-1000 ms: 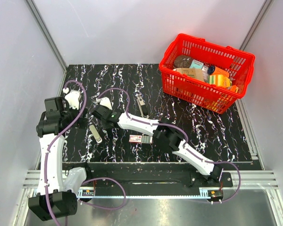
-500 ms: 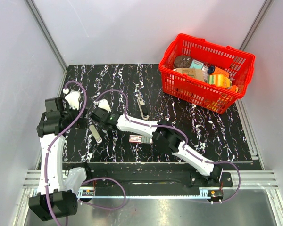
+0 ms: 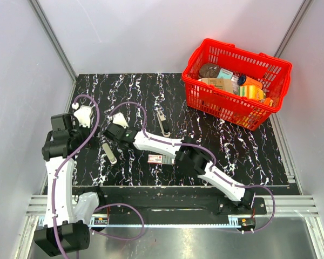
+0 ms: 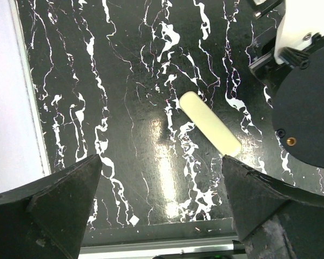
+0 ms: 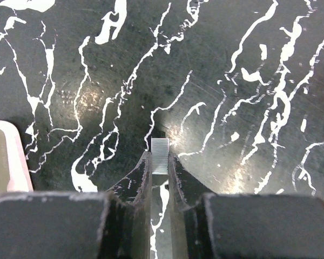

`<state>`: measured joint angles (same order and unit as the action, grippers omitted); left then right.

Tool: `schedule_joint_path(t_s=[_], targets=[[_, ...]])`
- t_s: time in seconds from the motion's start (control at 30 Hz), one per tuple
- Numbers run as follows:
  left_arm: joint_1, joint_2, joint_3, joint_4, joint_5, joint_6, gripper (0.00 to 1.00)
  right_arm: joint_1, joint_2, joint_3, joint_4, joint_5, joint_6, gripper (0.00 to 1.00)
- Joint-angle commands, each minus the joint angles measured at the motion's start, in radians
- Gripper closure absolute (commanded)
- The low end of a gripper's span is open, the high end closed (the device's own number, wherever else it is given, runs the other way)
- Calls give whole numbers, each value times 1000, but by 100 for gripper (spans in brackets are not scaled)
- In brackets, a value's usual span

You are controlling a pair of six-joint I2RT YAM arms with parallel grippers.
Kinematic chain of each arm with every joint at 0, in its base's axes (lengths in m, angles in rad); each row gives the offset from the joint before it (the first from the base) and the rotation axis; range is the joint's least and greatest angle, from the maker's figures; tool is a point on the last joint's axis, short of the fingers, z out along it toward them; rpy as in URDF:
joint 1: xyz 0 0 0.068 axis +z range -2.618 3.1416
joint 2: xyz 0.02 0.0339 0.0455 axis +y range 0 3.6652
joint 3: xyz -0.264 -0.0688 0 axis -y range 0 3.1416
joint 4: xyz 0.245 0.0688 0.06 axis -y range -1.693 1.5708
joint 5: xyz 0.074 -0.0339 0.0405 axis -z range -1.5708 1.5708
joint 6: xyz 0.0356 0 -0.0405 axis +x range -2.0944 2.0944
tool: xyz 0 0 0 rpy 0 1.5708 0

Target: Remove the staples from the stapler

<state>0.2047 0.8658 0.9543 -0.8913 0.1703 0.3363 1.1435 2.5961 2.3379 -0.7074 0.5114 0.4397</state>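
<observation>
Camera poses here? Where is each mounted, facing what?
Top external: above and behind the bases, looking down at the table, left arm, right arm, red basket.
Left wrist: looks down at a pale bar; left gripper, jaws open.
Right wrist: looks down at table; right gripper, jaws shut on the staples.
Shared: pale bar, top and left wrist.

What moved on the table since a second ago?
The right pincer, shut on the staples, slid a little to the left across the table. The open left pincer hardly moved. The stapler, the red-and-white box and the red basket stayed put.
</observation>
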Motion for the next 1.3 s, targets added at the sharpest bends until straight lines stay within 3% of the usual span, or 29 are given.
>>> schedule_joint_path(t_s=[0.0, 0.33, 0.57, 0.8, 1.07, 1.27], targets=[[7, -31, 1, 19, -25, 15, 1, -4, -142, 43, -73, 72, 28, 92], [7, -45, -5, 0, -29, 40, 1, -28, -373, -179, -126, -42, 191, 98], [7, -77, -14, -8, -14, 63, 1, -45, -687, -633, -6, -103, 309, 98], [7, -77, -8, -21, 8, 67, 1, -45, -907, -940, 0, -103, 484, 98], [7, -86, -14, -24, 12, 75, 1, -38, -955, -1051, -17, -91, 570, 100], [7, -91, -12, -29, 12, 83, 1, -1, -897, -1048, -78, 28, 596, 100]])
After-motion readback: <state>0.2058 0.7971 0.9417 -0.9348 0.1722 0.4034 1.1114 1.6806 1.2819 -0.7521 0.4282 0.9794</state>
